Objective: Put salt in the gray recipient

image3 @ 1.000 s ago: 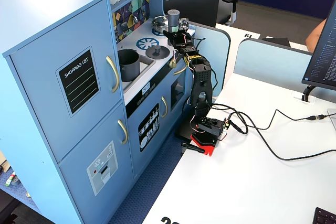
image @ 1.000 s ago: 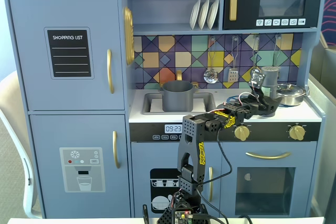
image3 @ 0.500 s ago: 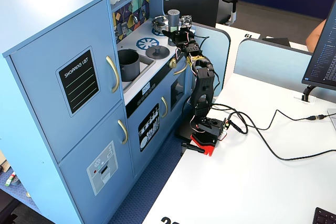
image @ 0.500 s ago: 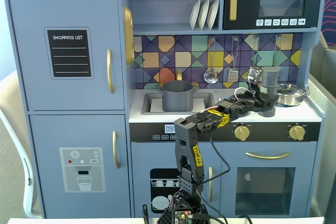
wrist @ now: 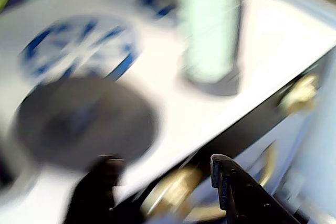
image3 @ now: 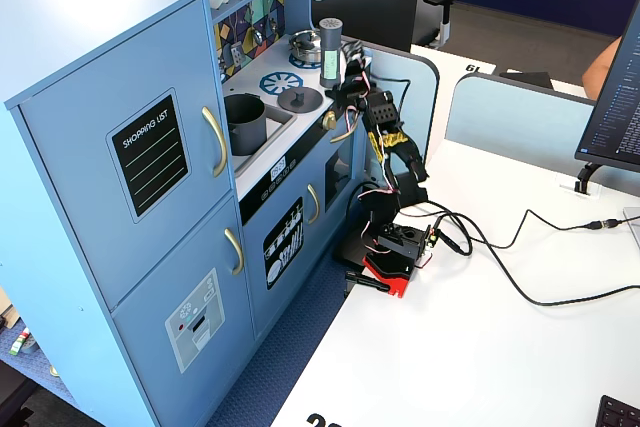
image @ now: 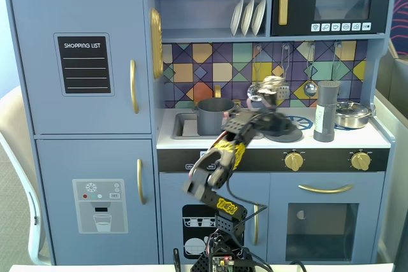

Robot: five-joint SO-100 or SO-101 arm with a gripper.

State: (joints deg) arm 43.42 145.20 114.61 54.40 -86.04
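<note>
A blue toy kitchen (image: 83,125) stands against a white tabletop (image3: 470,347) in an office with monitors. The wrist view is motion-blurred, edges smeared. The tall gray salt shaker (image: 325,111) stands upright on the counter's right in a fixed view, the gray pot (image: 214,116) in the sink. The claw (wrist: 160,174), spread and empty, hovers near a dark lid (wrist: 86,121).

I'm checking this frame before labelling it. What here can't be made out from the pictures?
- Gripper: wrist view is motion-blurred; fingers look apart, nothing visibly between them.
- Gripper in a fixed view: blurred against the backsplash, jaws unreadable.
- Salt shaker contents: too small and blurred in every view.
- Gray pot interior: hidden by its own wall; too small in the side fixed view.
</note>
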